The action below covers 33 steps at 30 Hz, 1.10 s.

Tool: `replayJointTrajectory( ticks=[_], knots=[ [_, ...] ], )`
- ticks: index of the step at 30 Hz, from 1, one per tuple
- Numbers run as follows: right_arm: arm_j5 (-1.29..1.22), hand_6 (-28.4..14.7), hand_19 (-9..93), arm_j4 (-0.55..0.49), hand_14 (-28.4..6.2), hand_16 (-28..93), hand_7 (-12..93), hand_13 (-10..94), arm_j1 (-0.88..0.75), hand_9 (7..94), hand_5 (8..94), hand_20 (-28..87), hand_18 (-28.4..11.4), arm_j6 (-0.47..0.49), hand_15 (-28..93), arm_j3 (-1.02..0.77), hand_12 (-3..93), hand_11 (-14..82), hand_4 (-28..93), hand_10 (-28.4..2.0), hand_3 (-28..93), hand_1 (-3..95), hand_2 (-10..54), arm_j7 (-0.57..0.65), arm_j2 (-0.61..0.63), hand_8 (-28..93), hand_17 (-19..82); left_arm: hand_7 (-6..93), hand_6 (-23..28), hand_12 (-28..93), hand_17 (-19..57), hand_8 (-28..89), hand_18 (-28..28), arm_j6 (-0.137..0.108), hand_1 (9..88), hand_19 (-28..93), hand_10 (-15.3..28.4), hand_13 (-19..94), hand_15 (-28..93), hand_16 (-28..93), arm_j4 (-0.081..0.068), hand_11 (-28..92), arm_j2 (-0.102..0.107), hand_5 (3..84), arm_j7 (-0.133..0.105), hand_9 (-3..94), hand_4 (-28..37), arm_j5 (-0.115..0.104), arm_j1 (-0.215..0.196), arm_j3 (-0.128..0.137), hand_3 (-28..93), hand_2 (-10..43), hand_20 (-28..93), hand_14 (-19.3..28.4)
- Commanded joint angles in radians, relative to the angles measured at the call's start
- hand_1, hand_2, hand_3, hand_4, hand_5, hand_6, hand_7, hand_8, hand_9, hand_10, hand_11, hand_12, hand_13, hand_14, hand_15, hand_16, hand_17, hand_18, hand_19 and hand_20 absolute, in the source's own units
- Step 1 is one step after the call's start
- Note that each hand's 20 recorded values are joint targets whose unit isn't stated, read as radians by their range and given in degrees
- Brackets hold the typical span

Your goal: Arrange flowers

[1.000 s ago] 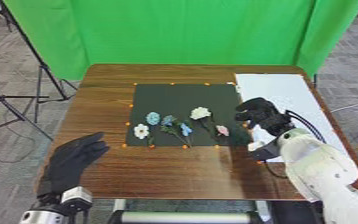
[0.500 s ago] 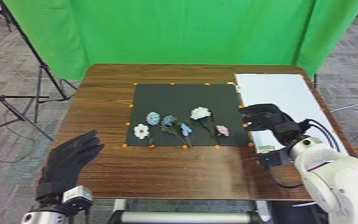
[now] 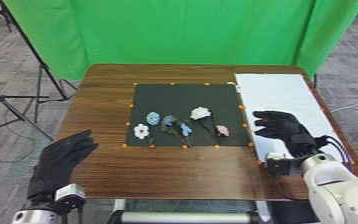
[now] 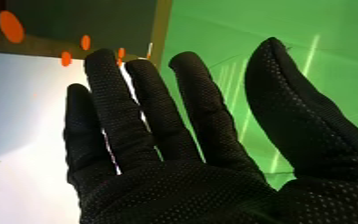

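Head view, green curtain (image 3: 184,35): hangs behind the table, the biggest thing here
Brown table (image 3: 158,172): wooden; carries both sheets
Black sheet (image 3: 171,95): flat, mid-table, under the blooms
White sheet (image 3: 278,95): flat, along the table's right side
Left hand (image 3: 58,162): by the table's near left edge; fingers loosely straight
Right hand (image 3: 286,127): over the white sheet, well apart from the blooms; in the right wrist view, the right hand (image 4: 171,192) has straight fingers, thumb spread wide
Large white flower (image 3: 200,113): on the black sheet, between the blue ones and the pink
Blue flowers (image 3: 153,118): on its left part, near one another
Small white flower (image 3: 141,131): near its left edge
Pink flower (image 3: 222,130): toward its right edge
Orange dots (image 3: 215,146): around its edges
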State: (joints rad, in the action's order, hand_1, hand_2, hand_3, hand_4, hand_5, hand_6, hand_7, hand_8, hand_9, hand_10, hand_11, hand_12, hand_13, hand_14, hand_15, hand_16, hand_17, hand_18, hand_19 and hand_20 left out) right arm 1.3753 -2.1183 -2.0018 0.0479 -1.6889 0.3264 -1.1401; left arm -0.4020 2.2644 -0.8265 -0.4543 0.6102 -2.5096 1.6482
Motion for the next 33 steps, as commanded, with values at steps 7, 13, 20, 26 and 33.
replayJointTrajectory(
  ticks=[7, 13, 20, 26, 33],
  knots=[
    [-0.052, -6.0, 56, 0.013, -18.4, 9, 18, 37, 0.035, 46.5, 48.2, 11, -19.9, -0.089, 45, 0.048, 15.4, 16.1, -28, -17.4, 90, 26.8, 2.4, -0.058, 0.022, -13, 6, 19.6, 16.6, 11, -8.8, -9, 20.5, -0.001, 30.3, 59, 22.7, 30, 64, -13, 0.009, 47, -0.011, 54.4, -0.012, 43.4, -16.9, -0.013, -0.021, 0.012, 79, 3.8, 15, 26.8],
    [-0.059, -5.7, 55, 0.015, -18.2, 9, 19, 37, 0.039, 46.6, 48.4, 11, -19.8, -0.084, 44, 0.061, 15.4, 16.2, -28, -17.1, 90, 26.9, 2.5, -0.050, 0.019, -13, 6, 18.4, 16.1, 11, -8.7, -10, 20.6, 0.005, 30.3, 59, 22.6, 30, 64, -13, 0.007, 46, -0.019, 53.1, 0.002, 43.0, -16.7, -0.004, -0.011, 0.014, 79, 3.8, 15, 26.9],
    [-0.072, -5.6, 55, 0.029, -18.2, 10, 19, 37, 0.061, 46.8, 48.3, 12, -19.9, -0.055, 45, 0.063, 15.4, 16.2, -28, -16.9, 91, 27.0, 2.5, -0.057, 0.012, -13, 6, 18.1, 16.0, 11, -8.7, -10, 20.6, 0.018, 30.4, 59, 22.6, 30, 64, -13, -0.005, 46, -0.017, 53.0, -0.002, 42.8, -16.8, -0.001, 0.005, 0.000, 79, 3.9, 16, 26.9],
    [-0.058, -5.2, 55, 0.036, -18.2, 10, 19, 37, 0.091, 46.9, 48.0, 12, -20.0, -0.051, 45, 0.080, 15.4, 16.1, -28, -16.8, 90, 26.9, 2.6, -0.066, 0.031, -13, 6, 16.2, 15.5, 9, -8.4, -10, 20.7, -0.001, 30.3, 58, 21.9, 33, 53, -13, -0.005, 41, -0.012, 53.6, -0.025, 44.6, -16.8, -0.016, -0.001, -0.009, 80, 3.7, 15, 25.5],
    [-0.050, -4.2, 55, 0.050, -18.1, 10, 18, 37, 0.128, 44.1, 46.4, 13, -20.1, -0.029, 45, 0.106, 14.7, 13.4, -28, -16.1, 91, 26.9, 2.7, -0.057, 0.034, -13, 6, 15.0, 15.1, 8, -8.3, -10, 20.6, -0.012, 30.2, 57, 21.3, 35, 48, -11, -0.005, 37, -0.008, 53.7, -0.036, 45.0, -16.8, -0.024, -0.002, -0.010, 80, 3.4, 14, 24.3]
  ],
)
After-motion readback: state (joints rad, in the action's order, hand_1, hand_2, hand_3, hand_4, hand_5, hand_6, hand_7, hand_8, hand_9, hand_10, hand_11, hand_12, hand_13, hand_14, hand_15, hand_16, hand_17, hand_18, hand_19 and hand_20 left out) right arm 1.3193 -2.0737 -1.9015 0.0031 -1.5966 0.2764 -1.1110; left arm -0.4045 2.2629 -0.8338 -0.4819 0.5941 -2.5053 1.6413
